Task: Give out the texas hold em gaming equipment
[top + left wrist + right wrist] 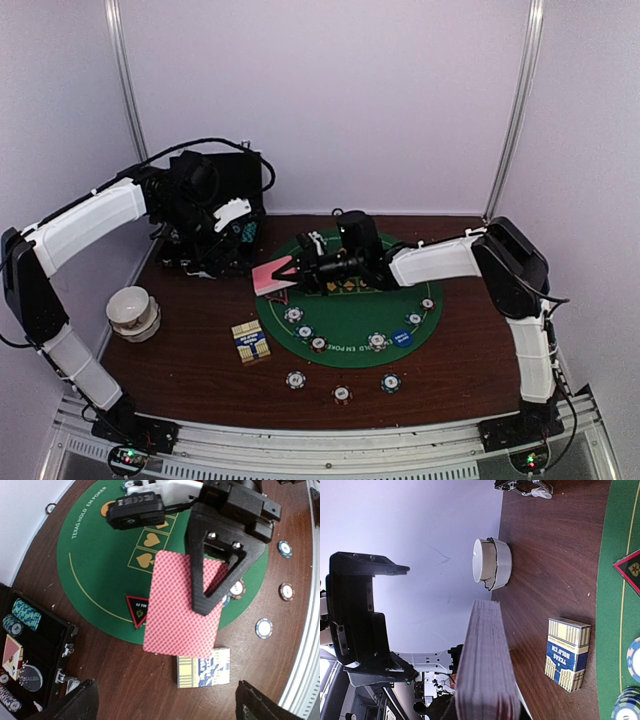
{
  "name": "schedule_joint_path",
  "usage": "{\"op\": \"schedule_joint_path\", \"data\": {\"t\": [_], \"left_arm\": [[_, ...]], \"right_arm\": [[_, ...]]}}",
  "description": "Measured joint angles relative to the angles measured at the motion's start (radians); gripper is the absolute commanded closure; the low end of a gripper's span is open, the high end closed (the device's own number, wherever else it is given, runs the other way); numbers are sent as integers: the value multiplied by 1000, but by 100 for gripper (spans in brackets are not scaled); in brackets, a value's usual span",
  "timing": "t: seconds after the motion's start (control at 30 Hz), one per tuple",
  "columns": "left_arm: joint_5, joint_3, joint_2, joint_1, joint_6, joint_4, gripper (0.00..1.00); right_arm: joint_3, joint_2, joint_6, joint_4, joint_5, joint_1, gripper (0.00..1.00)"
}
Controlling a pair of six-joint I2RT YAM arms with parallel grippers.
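I am clamping the deck of pink-backed cards [172, 607] in my right gripper [292, 268], one finger pressing across its top face. The deck is hanging flat above the rim of the round green mat [350, 318]. Just under the deck's corner, the red-edged triangle marker [137, 610] is lying on the felt. My left gripper [166, 696] is standing wide open, holding nothing, and looking down on the deck from the far-left side. The black chip case [45, 642] is sitting open beside it.

Beyond the deck's free end, a blue and cream card box [250, 342] is lying on the dark wooden table [470, 370], and a white bowl [132, 312] is sitting farther out the same way. Striped poker chips [376, 341] and a blue disc button [401, 338] are resting on the felt on the near side of my right wrist, with three more chips on bare wood beside the mat. Pale walls [330, 100] and metal corner poles [515, 110] are closing in the table.
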Motion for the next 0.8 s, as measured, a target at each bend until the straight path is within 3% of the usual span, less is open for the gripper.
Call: {"op": "schedule_joint_path", "data": {"t": [0.23,0.73,0.8], "left_arm": [[101,-17,15,-10,16,15,2],[96,-16,73,-64,155,41,3],[95,-16,75,-66,167,44,9]], "right_arm": [[29,0,16,10,5,19,100],[58,0,125,126,5,43,100],[58,1,143,151,5,43,100]]}}
